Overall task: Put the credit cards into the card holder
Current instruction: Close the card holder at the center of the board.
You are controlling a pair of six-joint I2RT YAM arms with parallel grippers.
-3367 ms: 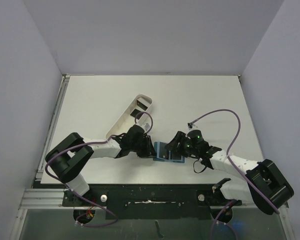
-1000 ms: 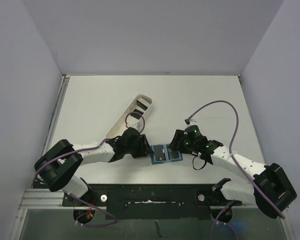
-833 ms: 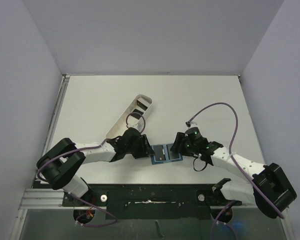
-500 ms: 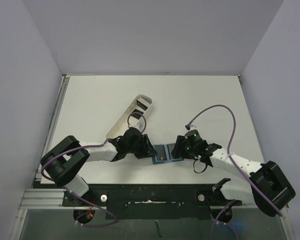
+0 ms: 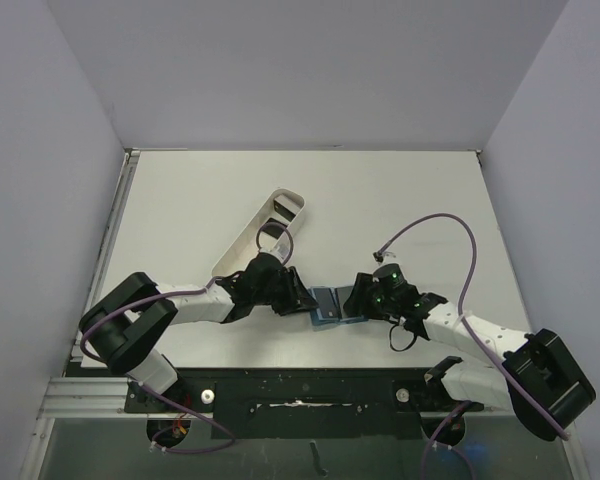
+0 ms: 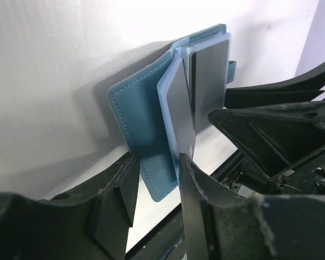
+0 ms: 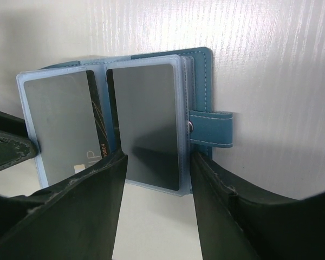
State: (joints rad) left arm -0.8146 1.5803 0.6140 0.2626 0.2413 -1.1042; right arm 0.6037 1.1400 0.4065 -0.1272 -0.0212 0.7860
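Card holder (image 5: 336, 303) lies on the table, off to the right of the white tray (image 5: 242, 245) and nearer the robot than the tray is, clear of its wall. Left gripper (image 5: 304, 298) sits between tray and holder. In its wrist view the two fingers (image 6: 116, 189) straddle the lower edge of the teal cover, and that half stands tilted up off the table with a clear pocket leaf against the inner finger. Whether they truly pinch it, I cannot tell. Right gripper (image 5: 356, 303) is on the holder's side away from the tray, jaws spread across the right-hand pocket, one finger at each side edge. Squeeze or mere straddle, again I cannot tell. Credit cards (image 7: 146, 119) show inside the clear pockets, a grey one on each side of the fold. Snap tab (image 7: 211, 129) pokes out unfastened on the edge farthest from the tray
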